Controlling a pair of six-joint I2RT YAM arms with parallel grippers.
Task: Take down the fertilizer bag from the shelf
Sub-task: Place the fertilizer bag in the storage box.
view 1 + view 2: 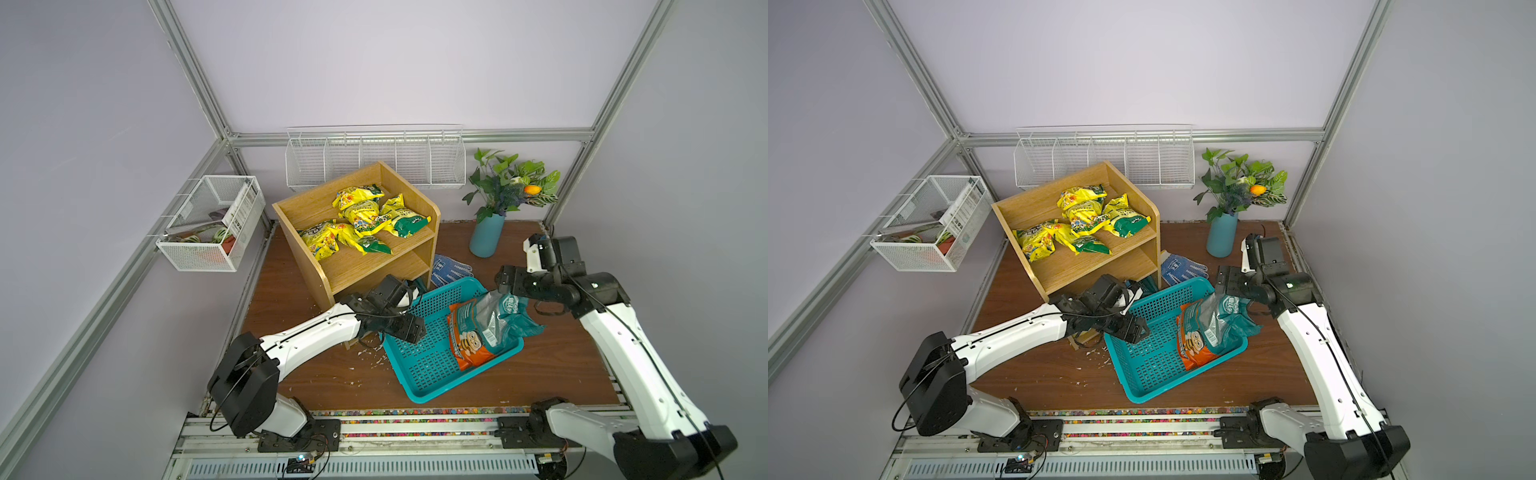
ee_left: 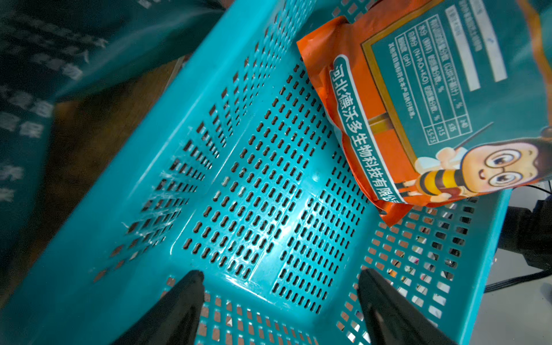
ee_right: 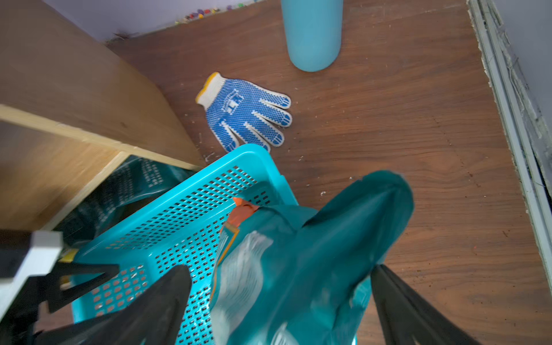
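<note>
The fertilizer bag point(image 1: 482, 332) point(image 1: 1208, 332), orange and teal with a cartoon bee, is off the shelf and lies in the right part of a teal perforated basket point(image 1: 424, 365) point(image 1: 1150, 365). Its orange end rests on the basket floor. Its crumpled teal end is raised and hangs over the right rim.

The right gripper point(image 1: 500, 289) point(image 1: 1223, 286) is directly above that raised end. In the right wrist view the gripper point(image 3: 279, 268) is spread wide, with the bag point(image 3: 298, 268) between the fingers and a gap on at least one side.

The left gripper point(image 1: 417, 332) hangs over the basket's left rim. In the left wrist view it point(image 2: 280, 273) is also wide, with only the basket floor point(image 2: 254, 179) below and the bag point(image 2: 433, 104) well apart from it.

The basket sits on the counter point(image 1: 561, 365), touching the front corner of the shelf point(image 1: 357, 270) point(image 3: 74, 89). Yellow bags point(image 1: 361, 216) lie on the shelf's top tier, and a dark bag point(image 3: 128, 185) lies in its lowest tier. A blue glove point(image 3: 245, 113) lies just beyond the basket, and a blue vase point(image 3: 312, 35) stands further back.
</note>
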